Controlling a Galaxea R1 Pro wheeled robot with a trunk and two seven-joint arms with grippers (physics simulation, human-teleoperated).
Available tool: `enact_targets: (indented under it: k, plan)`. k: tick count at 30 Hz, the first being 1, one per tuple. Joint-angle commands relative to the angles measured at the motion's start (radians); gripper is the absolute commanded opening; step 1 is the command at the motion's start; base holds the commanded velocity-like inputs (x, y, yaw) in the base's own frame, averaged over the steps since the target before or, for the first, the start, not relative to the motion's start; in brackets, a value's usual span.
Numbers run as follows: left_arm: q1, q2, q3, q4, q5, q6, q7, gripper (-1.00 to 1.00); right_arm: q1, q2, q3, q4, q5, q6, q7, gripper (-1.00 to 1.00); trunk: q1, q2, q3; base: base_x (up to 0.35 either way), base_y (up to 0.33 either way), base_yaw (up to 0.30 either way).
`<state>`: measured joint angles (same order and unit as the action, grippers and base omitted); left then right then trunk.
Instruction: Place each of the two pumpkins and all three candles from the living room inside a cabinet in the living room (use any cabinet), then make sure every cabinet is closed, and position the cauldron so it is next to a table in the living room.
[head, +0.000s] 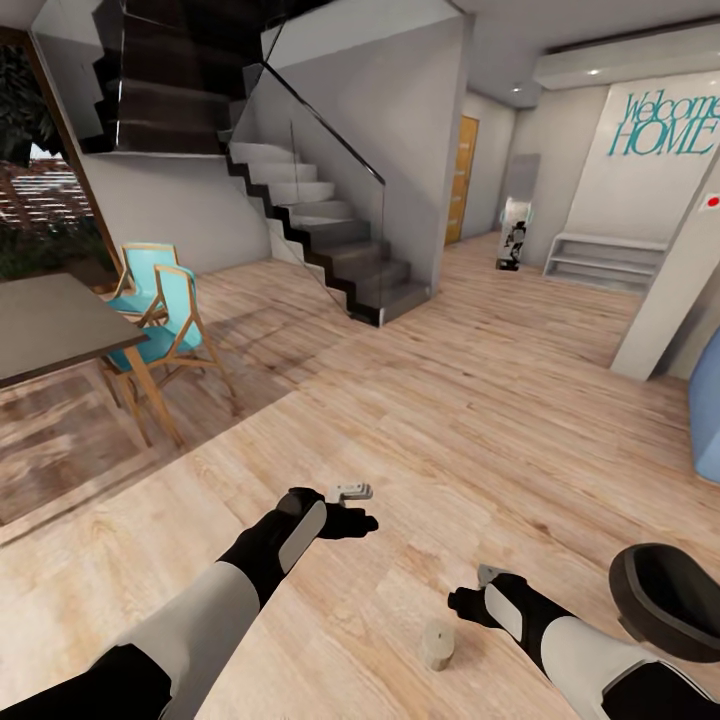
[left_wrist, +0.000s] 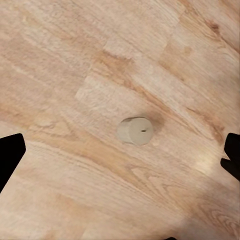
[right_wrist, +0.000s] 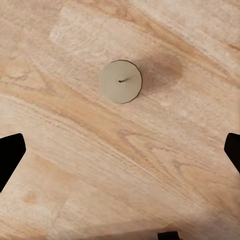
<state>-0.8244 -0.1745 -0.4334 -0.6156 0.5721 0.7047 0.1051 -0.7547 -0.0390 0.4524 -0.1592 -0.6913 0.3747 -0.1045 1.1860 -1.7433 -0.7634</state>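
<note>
In the head view, the left gripper (head: 352, 510) is held out over the light plank floor (head: 480, 400) slightly left of centre in the lower half of the frame, and the right gripper (head: 480, 592) is seen lower and to the right. A stubby grey-tan candle (head: 437, 645) stands on the floor near the bottom edge, just left of the right gripper. The black cauldron (head: 665, 600) is cut by the lower right corner, beside the right forearm. A dark table (head: 45, 325) with turquoise chairs (head: 160, 310) occupies the left side, a staircase (head: 330, 230) rises at upper centre, and a "Welcome HOME" sign (head: 665, 125) is fixed to the wall at upper right.

What the head view leaves unclear is given by the wrist views. In the right wrist view the candle (right_wrist: 120, 81) is seen from straight above, upright, wick visible, in the upper middle of the frame, with dark fingertips (right_wrist: 10, 155) spread at both side edges and nothing between them: the right gripper is released. In the left wrist view a candle (left_wrist: 135, 131) is seen slightly obliquely at frame centre, and the fingertips (left_wrist: 9, 157) are likewise spread apart and empty.
</note>
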Motion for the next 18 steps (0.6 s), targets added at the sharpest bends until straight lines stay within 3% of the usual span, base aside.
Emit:
enact_targets:
  k: [1,5,18]
  plan:
    - [-0.001,0.0,-0.002,-0.001,0.011,0.003,0.01,1.0,0.0,-0.001,0.008,-0.003,-0.01,0.005,-0.007,1.0,0.004,-0.008,-0.004,0.0,0.0,0.002]
    - [0.0,0.0,-0.003,-0.001,0.011,0.003,0.01,1.0,0.0,-0.001,0.009,-0.003,-0.01,0.005,-0.006,1.0,0.019,-0.036,-0.017,0.0,0.0,0.069]
    - [-0.001,0.0,-0.002,-0.002,0.011,0.003,0.008,1.0,0.0,0.0,0.011,-0.003,-0.008,0.006,-0.006,1.0,0.069,-0.127,-0.064,0.0,0.0,0.237]
